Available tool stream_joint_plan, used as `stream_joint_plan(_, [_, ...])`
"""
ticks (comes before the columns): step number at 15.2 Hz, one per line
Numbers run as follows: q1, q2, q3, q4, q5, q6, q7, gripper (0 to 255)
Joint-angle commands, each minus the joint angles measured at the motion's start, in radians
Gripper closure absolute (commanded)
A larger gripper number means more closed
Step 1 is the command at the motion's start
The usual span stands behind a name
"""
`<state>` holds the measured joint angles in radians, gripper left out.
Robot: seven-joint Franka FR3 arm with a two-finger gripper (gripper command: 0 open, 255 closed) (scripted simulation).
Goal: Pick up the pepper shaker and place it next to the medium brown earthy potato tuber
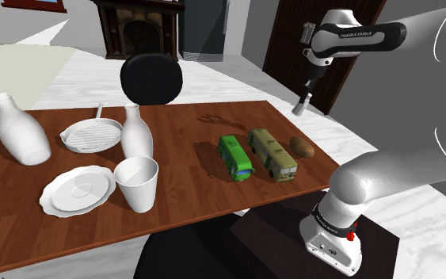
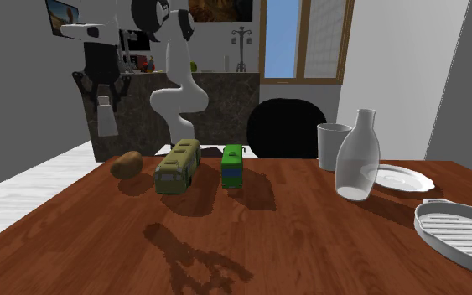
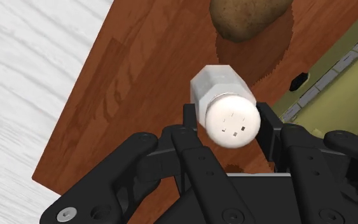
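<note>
The shoulder view sits high beside the stand [image 1: 332, 242], which shows at its lower right, and looks down across the counter [image 1: 189, 127]. The second exterior view sits low, near counter height, on the opposite side and faces back toward the arm. The potato [image 1: 301, 147], olive bus [image 1: 272, 154] and green bus [image 1: 235, 157] appear in both, in reversed order. The wrist view looks steeply down along the claw [image 3: 229, 121] from very close, the shaker [image 3: 225, 95] nearest the lens. It shares the potato, olive bus and counter's edge with the others.
</note>
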<state>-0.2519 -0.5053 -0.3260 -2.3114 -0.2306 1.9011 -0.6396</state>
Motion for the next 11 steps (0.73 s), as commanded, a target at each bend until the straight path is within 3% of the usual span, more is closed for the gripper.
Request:
stream_joint_plan(1, [-0.004, 0.005, -0.012, -0.017, -0.005, 0.024, -0.011, 255])
stream_joint_plan(11, [-0.01, 0.032, -0.033, -0.131, -0.02, 0.164, -0.002, 255])
